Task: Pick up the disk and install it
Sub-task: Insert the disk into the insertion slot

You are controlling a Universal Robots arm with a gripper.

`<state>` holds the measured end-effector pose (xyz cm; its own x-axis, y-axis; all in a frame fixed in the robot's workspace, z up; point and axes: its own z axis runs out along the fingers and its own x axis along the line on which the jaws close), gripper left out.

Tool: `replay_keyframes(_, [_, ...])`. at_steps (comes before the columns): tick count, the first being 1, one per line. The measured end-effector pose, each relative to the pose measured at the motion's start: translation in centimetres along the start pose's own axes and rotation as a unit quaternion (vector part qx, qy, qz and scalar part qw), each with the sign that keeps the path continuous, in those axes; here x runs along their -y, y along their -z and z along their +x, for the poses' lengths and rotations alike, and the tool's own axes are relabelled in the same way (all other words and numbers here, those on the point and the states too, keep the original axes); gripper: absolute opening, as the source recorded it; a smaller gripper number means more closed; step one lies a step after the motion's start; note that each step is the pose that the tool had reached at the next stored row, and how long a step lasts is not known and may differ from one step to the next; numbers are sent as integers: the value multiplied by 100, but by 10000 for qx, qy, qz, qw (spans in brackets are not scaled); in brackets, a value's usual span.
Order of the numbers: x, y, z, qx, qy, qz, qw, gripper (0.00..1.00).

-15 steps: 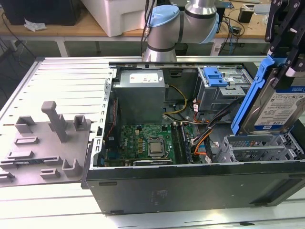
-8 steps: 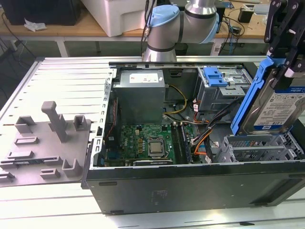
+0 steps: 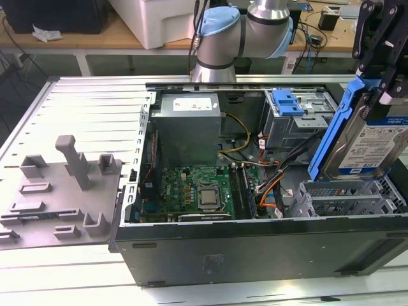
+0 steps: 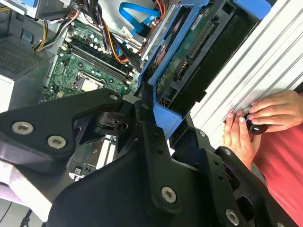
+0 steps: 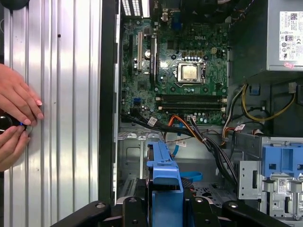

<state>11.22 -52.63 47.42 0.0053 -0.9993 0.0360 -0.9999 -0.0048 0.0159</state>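
In the exterior view the disk (image 3: 368,143), a silver drive with a white-and-blue label in a blue carrier, hangs on edge and slightly tilted over the grey perforated bay (image 3: 347,197) at the open computer case's right end. My gripper (image 3: 377,94) reaches down from above and is partly open around the disk's upper part. The second wrist view looks along the black fingers (image 4: 150,142) to the disk's green circuit-board side (image 4: 189,52) and blue frame. In the first wrist view the blue carrier edge (image 5: 163,172) sticks out from between the gripper (image 5: 163,208) links, above the case's drive bay area.
The open case holds a motherboard (image 3: 197,191), a grey power supply (image 3: 188,124), orange and black cables (image 3: 274,185), and a blue latch piece (image 3: 287,102) on the rear drive cage. A person's hands (image 5: 14,111) rest on the ribbed table beside the case. A grey fixture plate (image 3: 64,191) lies on the exterior view's left.
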Motion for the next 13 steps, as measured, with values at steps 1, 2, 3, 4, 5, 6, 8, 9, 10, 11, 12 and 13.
replay_keyframes(1, [0, -1, 0, 0, 0, 0, 10000, 37])
replay_keyframes(2, [0, -4, -1, -1, 0, 0, 10000, 37])
replay_keyframes(3, [0, -5, -1, -1, 0, 0, 10000, 37])
replay_keyframes(4, [0, -7, -1, -1, 0, 0, 10000, 37])
replay_keyframes(5, [0, -8, -1, -1, 0, 0, 10000, 37])
replay_keyframes(6, [0, -9, -1, -1, 1, 0, 10000, 37])
replay_keyframes(8, [0, -10, -1, 0, 1, 0, 10000, 37])
replay_keyframes(9, [0, -11, -1, 0, 1, 0, 10000, 37])
replay_keyframes(10, [0, -11, -1, 1, 1, 0, 10000, 37])
replay_keyframes(11, [0, -13, 0, 3, 0, 0, 10000, 37])
replay_keyframes(12, [0, -15, 0, 9, 1, 0, 10000, 37])
replay_keyframes(13, [0, -16, 1, 13, 1, 0, 10000, 37])
